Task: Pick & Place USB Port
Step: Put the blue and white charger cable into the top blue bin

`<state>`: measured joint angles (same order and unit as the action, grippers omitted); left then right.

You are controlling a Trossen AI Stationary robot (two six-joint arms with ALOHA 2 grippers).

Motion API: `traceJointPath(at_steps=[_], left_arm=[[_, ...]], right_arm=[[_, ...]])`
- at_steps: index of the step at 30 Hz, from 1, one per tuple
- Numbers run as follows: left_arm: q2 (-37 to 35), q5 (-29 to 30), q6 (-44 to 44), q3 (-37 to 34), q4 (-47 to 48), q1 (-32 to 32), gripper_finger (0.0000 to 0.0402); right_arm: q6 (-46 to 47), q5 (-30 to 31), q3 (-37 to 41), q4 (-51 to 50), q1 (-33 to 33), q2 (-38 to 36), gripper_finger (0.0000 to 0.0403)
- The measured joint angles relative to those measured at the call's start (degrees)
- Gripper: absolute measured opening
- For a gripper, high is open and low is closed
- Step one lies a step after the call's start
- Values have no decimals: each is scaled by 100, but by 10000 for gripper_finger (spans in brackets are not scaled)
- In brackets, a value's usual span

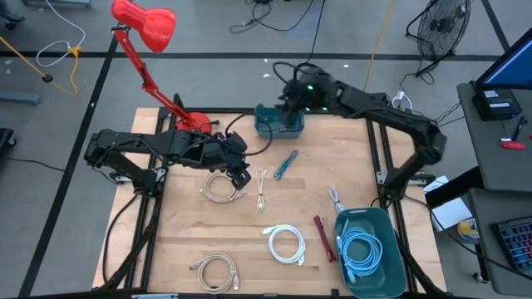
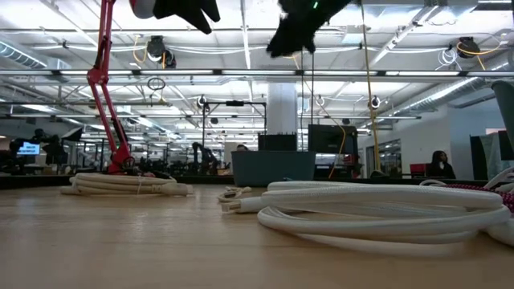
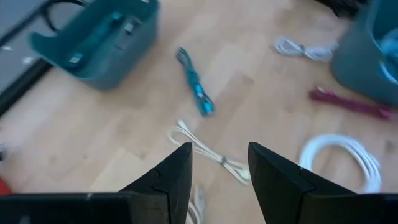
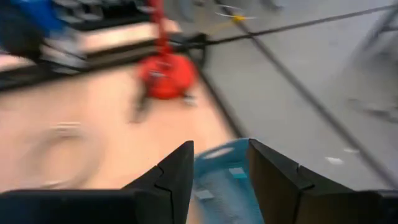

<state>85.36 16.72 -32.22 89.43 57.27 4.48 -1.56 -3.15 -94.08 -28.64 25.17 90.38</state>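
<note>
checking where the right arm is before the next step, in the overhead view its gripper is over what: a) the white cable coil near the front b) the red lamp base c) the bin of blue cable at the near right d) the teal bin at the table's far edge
d: in the high view the right gripper hangs over the teal bin at the far edge, and its wrist view shows that bin's rim between open fingers.

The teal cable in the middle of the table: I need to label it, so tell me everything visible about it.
The teal cable is a short, bundled cord, teal-blue and apparently braided, with a brighter blue end in the left wrist view. It lies flat and diagonal on the bare wooden table, below the small teal bin and right of the thin white cable. Nothing touches it; neither end effector is on it.
</note>
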Motion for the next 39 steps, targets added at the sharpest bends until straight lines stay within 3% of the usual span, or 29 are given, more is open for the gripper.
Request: traceJointPath(at_steps=[11, 20, 23, 26, 31, 35, 39], left_arm=[[0, -805, 997, 0, 11, -1, 157], [0, -835, 1056, 0, 124, 321, 157], [0, -786, 927, 0, 214, 542, 157], [0, -768, 724, 0, 401, 818, 157], [2, -603, 455, 0, 697, 1364, 157], [2, -420, 172, -103, 649, 1662, 157], [2, -395, -110, -262, 628, 1894, 156]], right_arm=[[1884, -99, 0, -1273, -1619, -1298, 135], [3307, 1637, 28, -1478, -3536, -1153, 134], [3474, 1905, 270, -1467, -3889, -1005, 134], [3496, 1931, 614, -1369, -4015, -862, 135], [3052, 1380, 1206, -1307, -3873, -569, 135], [2469, 1052, 1472, -1332, -3379, -291, 135], [2095, 324, 1510, -1296, -2601, 132, 135]])
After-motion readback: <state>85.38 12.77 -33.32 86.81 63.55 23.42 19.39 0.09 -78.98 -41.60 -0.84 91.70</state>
